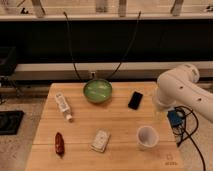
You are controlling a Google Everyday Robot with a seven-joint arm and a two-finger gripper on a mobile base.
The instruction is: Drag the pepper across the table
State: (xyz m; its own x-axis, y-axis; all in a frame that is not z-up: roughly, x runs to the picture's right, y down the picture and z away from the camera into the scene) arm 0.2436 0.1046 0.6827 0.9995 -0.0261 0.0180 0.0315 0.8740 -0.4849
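The pepper (59,144) is a slim dark red chili lying near the front left of the light wooden table (120,120). It points roughly front to back. A white arm link (181,89) hangs over the table's right edge, far from the pepper. The gripper is out of view; only this arm segment shows.
A white tube (63,106) lies at the left, behind the pepper. A green bowl (98,91) sits at the back middle, with a black flat object (135,100) to its right. A white packet (101,140) and a white cup (147,136) sit near the front. Cables and a blue box (175,118) lie beside the right edge.
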